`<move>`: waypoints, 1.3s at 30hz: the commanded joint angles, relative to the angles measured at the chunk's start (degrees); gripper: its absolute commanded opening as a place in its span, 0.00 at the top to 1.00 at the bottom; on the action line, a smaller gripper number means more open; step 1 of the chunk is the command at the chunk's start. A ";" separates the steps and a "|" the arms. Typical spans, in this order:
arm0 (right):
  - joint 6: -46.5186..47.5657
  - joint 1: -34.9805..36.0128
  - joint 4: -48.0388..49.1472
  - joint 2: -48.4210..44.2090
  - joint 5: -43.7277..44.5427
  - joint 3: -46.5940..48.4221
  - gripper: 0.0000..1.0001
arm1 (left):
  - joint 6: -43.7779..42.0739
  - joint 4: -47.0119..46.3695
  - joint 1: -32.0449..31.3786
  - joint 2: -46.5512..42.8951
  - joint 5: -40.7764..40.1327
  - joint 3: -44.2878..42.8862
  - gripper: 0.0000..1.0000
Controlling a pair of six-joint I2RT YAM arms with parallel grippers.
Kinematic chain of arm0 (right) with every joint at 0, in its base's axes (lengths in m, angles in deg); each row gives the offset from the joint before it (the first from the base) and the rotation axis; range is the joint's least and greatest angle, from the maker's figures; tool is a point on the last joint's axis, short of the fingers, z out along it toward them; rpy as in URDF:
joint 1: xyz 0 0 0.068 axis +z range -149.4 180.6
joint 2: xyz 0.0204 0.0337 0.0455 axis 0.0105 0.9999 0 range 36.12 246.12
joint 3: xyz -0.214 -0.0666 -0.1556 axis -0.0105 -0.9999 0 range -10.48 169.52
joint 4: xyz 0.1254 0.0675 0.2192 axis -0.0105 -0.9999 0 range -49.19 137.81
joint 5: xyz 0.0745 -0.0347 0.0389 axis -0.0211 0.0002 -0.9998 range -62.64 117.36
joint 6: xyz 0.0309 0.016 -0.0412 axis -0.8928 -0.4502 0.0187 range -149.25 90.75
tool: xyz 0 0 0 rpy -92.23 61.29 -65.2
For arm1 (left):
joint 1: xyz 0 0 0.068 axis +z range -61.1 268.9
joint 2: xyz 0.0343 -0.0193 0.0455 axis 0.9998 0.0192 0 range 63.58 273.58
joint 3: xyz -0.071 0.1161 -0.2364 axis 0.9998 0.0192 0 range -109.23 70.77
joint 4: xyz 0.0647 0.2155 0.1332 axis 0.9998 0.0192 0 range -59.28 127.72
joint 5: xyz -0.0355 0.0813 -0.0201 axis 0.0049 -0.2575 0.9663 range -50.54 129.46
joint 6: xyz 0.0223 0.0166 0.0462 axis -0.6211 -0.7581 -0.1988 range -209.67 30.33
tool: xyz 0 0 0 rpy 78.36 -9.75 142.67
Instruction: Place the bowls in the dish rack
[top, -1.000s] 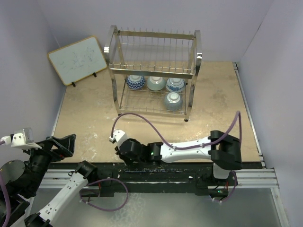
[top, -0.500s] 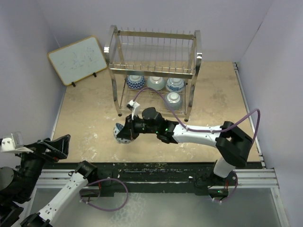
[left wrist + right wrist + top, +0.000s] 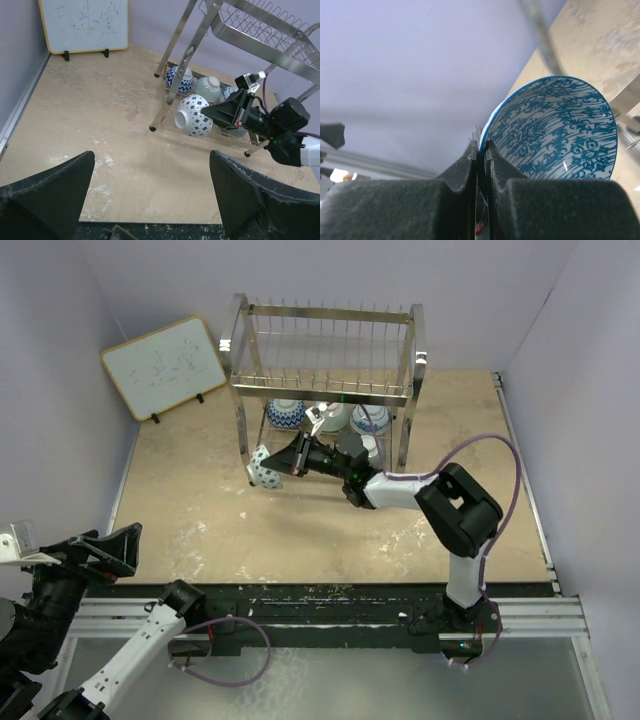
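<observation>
My right gripper (image 3: 288, 458) is shut on the rim of a blue-patterned bowl (image 3: 263, 467), which is tipped on its side. In the right wrist view the rim sits pinched between the pads (image 3: 481, 150), with the bowl's patterned inside (image 3: 555, 135) to the right. The bowl (image 3: 194, 116) hangs well above the table by the dish rack's (image 3: 325, 392) front left post (image 3: 170, 90). On the rack's lower tier sit a blue bowl (image 3: 286, 413), a pale bowl (image 3: 330, 417) and another bowl (image 3: 372, 419). My left gripper (image 3: 155, 200) is open and empty over the near table edge.
A wood-framed whiteboard (image 3: 165, 365) leans at the back left. Purple walls close in on the left, back and right. The right arm's purple cable (image 3: 490, 455) loops over the table to the right of the rack. The rack's upper tier (image 3: 260, 25) holds no bowl.
My right arm has carried the blue-patterned bowl from near the table's front edge away to the rack's front left post. The left arm has shifted slightly at the near left.
</observation>
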 commanded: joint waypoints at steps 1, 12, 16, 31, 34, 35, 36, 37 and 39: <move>-6.95 -2.78 13.45 3.45 -1.00 6.59 0.91 | -1.32 -0.96 -0.58 1.48 -0.61 -1.25 0.01; -10.42 -8.80 13.16 10.17 2.17 16.36 0.92 | -1.32 -1.26 -1.38 1.39 -1.33 -1.03 0.01; -12.72 -9.48 15.08 13.78 3.74 18.43 0.91 | -1.05 -1.18 -1.74 1.27 -1.51 -0.89 0.01; -21.72 -10.35 21.91 20.19 9.00 18.44 0.91 | -0.72 -0.19 -2.10 1.44 -2.06 -2.09 0.01; -22.33 -10.29 21.13 20.92 9.92 19.27 0.91 | -0.55 -0.20 -2.10 1.31 -1.95 -1.99 0.01; -23.36 -10.24 21.89 21.71 9.91 19.63 0.91 | -0.48 -0.23 -2.09 1.20 -1.90 -2.04 0.01; -24.48 -10.25 23.31 22.44 9.94 20.02 0.91 | -0.52 -0.22 -2.10 1.12 -2.02 -2.03 0.01; -25.38 -10.25 24.49 23.03 9.87 20.37 0.92 | -0.51 -0.20 -2.10 1.11 -2.05 -2.10 0.01; -26.33 -10.18 25.75 23.36 10.09 20.58 0.91 | -0.53 -0.04 -2.06 1.13 -2.14 -2.28 0.01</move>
